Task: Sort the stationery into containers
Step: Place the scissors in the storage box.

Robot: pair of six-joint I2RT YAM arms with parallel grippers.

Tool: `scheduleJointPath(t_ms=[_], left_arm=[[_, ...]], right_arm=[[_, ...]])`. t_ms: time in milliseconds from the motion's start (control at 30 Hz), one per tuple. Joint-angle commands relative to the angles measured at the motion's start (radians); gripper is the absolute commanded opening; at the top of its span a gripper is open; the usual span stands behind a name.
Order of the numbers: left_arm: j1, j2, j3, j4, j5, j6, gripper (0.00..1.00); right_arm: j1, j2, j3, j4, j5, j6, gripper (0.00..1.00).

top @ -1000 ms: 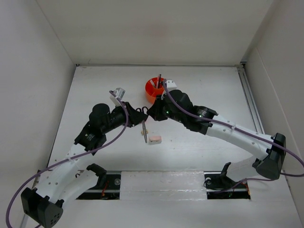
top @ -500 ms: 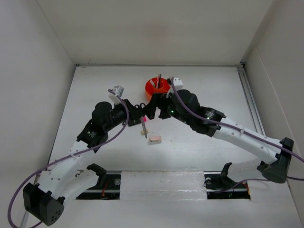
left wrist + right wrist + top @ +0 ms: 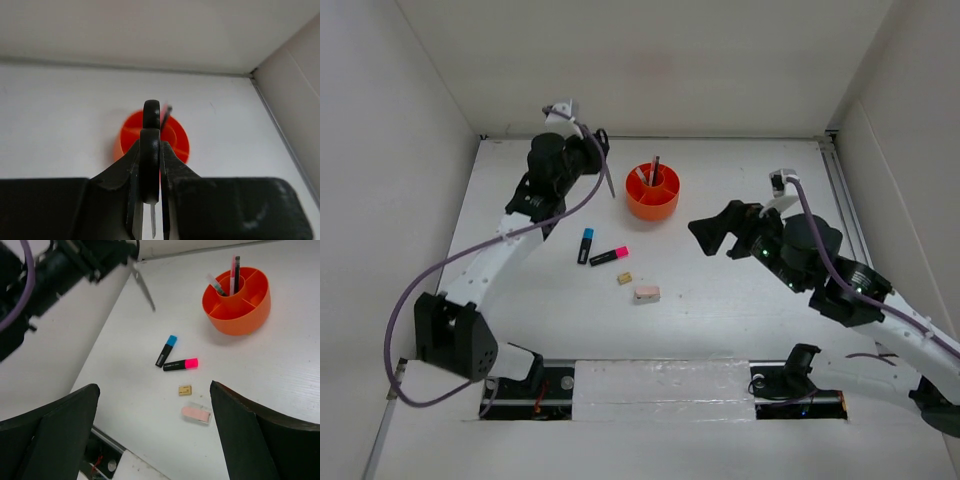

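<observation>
Left hand (image 3: 596,150) is raised over the far left corner of the white counter (image 3: 740,180), its fingers pressed onto the black-handled scissors (image 3: 149,150). The handle is pinched edge-on between the two fingers, and the grey blades hang down and slant toward the round orange plastic desk organiser (image 3: 653,205), well clear of it and off the counter.

Right hand (image 3: 712,234) hovers above the counter to the right of the organiser, fingers spread wide with nothing between them.

The organiser stands near the far middle of the counter. A thin pink-red pencil (image 3: 232,271) and a slim dark pen (image 3: 237,271) stand upright in its central tube, with another slim stick leaning beside them.

On the counter in front of the organiser lie the blue-capped black highlighter (image 3: 166,351) and the pink-capped black highlighter (image 3: 180,364), just beside each other. Nearer the arms are the small tan eraser (image 3: 185,389) and the pinkish eraser (image 3: 196,413), close but apart
</observation>
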Motion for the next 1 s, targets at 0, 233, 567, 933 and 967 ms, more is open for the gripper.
scheduleJointPath(t_ms=[0,233,567,933,967], left_arm=[[0.04,0.141,0.224,0.136,0.04,0.209,0.0],[0.278,0.484,0.421,0.502,0.565,0.051,0.0],[0.282,0.795,0.622,0.746,0.785,-0.103,0.0],[0.224,0.855,0.571,0.93,0.766,-0.218,0.0],[0.212,0.855,0.571,0.93,0.775,-0.218,0.0]], right_arm=[[-0.004,-0.067,-0.031,-0.055,0.0,-0.022,0.98],[-0.004,-0.167,-0.055,-0.123,-0.057,-0.022,0.98],[-0.004,-0.157,-0.006,-0.181,-0.057,-0.033,0.98],[0.005,-0.147,-0.035,-0.19,-0.059,-0.033,0.98],[0.005,-0.147,-0.035,-0.19,-0.068,-0.033,0.98]])
